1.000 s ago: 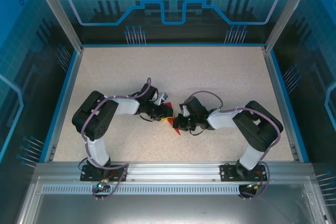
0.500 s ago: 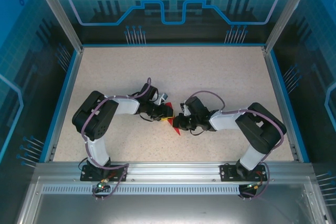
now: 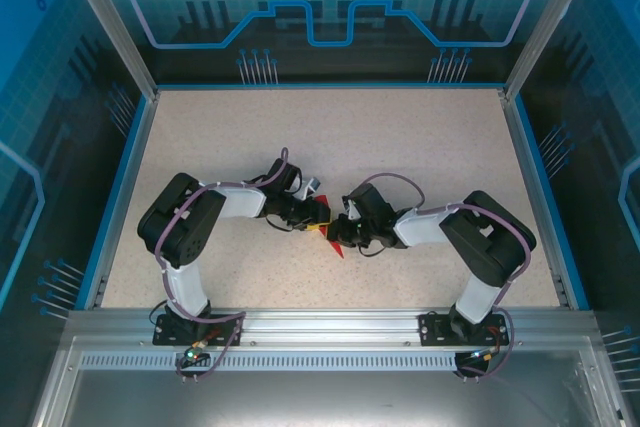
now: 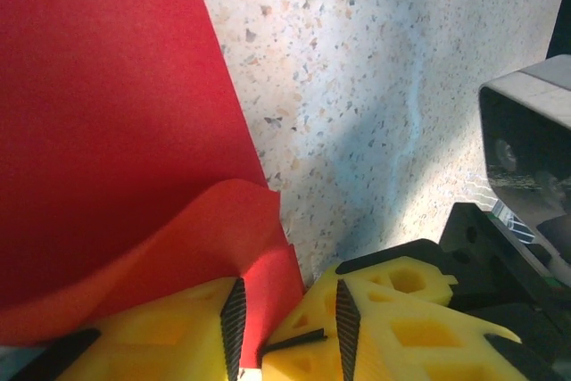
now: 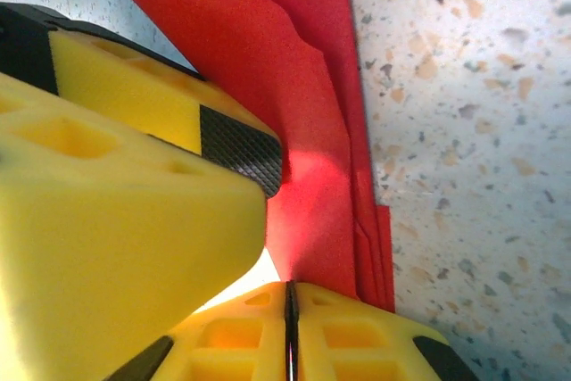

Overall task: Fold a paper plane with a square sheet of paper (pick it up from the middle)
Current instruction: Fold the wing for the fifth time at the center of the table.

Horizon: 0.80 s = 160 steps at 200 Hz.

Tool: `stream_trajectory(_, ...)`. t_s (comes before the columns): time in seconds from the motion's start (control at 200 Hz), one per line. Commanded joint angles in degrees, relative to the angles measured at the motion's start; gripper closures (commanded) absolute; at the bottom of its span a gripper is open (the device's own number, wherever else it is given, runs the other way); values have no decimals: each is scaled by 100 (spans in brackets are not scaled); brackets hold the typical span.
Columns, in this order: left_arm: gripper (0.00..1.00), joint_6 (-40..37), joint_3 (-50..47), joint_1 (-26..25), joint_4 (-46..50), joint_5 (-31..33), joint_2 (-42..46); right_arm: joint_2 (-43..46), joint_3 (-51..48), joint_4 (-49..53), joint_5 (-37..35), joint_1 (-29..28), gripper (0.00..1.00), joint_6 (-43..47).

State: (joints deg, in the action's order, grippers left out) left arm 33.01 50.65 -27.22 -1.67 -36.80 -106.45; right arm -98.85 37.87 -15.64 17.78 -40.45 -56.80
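Red paper is the item under work: the square sheet of paper (image 3: 334,239) lies about the middle of the tabletop (image 3: 400,137), slightly toward the near edge, with both arms reaching inward and meeting over it. In the right wrist view the sheet (image 5: 299,69) shows several stacked edges along one side, so it is already in layers and not a single flat square. The right gripper (image 3: 346,234) has its jaws pressed together (image 5: 287,296) with the paper running down into the seam, and it appears clamped on the folded stack. The left gripper (image 3: 318,214) has its jaws a little apart (image 4: 285,301), a strip of red between the pads and a raised flap (image 4: 178,229) curling over one finger; no firm pinch is evident. Judgement: an intermediate fold is in hand, with the right arm pinning the stack and the left arm placed to take the loose flap. A narrow, pointed dart shape is already visible, so the task looks part done. The next move calls for the left jaws to close on the flap alone, carry it over squarely to the opposite edge, and press it flat while the right side keeps the layers from sliding on the speckled surface (image 4: 375,86).
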Motion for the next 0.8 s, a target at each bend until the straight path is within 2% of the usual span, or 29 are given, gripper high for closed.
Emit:
stream_trajectory(0.0,60,-387,42,-53,306,62,-98,-135,-383,507,-197,39,93,-145)
stream_trajectory(0.175,48,-697,249,-46,616,29,534,-320,-532,206,-65,41,95,-356)
stream_trajectory(0.295,45,-722,183,-38,793,486,1017,-379,-497,184,-47,25,95,-405)
stream_trajectory(0.575,59,-397,-357,-37,161,799,994,-372,-433,320,-62,18,96,-411)
stream_trajectory(0.795,60,-302,-381,-33,-255,793,773,-384,-430,333,-39,25,96,-394)
